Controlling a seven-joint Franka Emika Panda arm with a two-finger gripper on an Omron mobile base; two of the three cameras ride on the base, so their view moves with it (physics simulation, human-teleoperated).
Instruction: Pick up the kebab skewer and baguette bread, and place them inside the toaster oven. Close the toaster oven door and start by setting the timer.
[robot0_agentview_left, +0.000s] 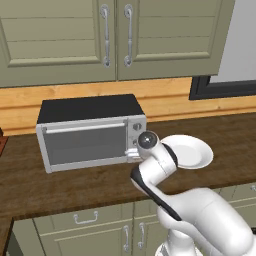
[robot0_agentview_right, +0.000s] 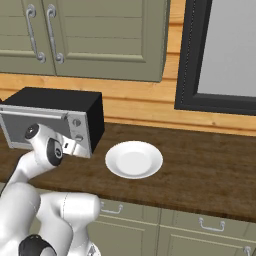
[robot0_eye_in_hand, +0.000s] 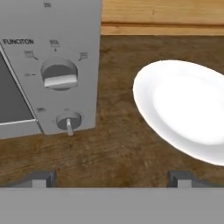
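Observation:
The silver toaster oven (robot0_agentview_left: 90, 112) with a black top stands on the wooden counter, and its glass door (robot0_agentview_left: 84, 144) is shut. My gripper (robot0_agentview_left: 133, 153) hovers low in front of the oven's lower right corner, by the knob column, open with nothing between its fingers. In the hand view my gripper (robot0_eye_in_hand: 111, 179) faces a large knob (robot0_eye_in_hand: 59, 75) and a smaller bottom knob (robot0_eye_in_hand: 69, 122); the fingertips are a little way back from the panel. From the right, my gripper (robot0_agentview_right: 75, 145) sits beside the oven (robot0_agentview_right: 60, 107). The kebab skewer and baguette bread are out of view.
A bare white plate (robot0_agentview_left: 194, 152) (robot0_agentview_right: 134, 159) (robot0_eye_in_hand: 186, 107) lies on the counter just right of the oven. Upper cabinets (robot0_agentview_left: 115, 35) hang above, and a dark-framed window (robot0_agentview_right: 220, 55) is at the right. The counter's front edge (robot0_agentview_left: 75, 207) runs below my arm.

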